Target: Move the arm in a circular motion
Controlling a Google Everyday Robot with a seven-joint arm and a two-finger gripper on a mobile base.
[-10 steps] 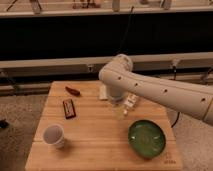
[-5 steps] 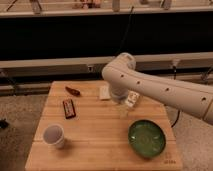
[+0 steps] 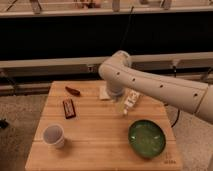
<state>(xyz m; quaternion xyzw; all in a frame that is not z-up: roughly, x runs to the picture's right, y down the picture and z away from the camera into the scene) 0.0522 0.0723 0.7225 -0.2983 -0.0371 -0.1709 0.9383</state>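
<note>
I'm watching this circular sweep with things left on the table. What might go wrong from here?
The pincer hangs high over the back of the wooden table, with a white packet lower down; a wider, lower circle may push it off the far edge. The green bowl sits just in front of the arm, so a dip on the near arc might clip its rim. The paper cup and the dark snack bar lie farther left, less exposed.
</note>
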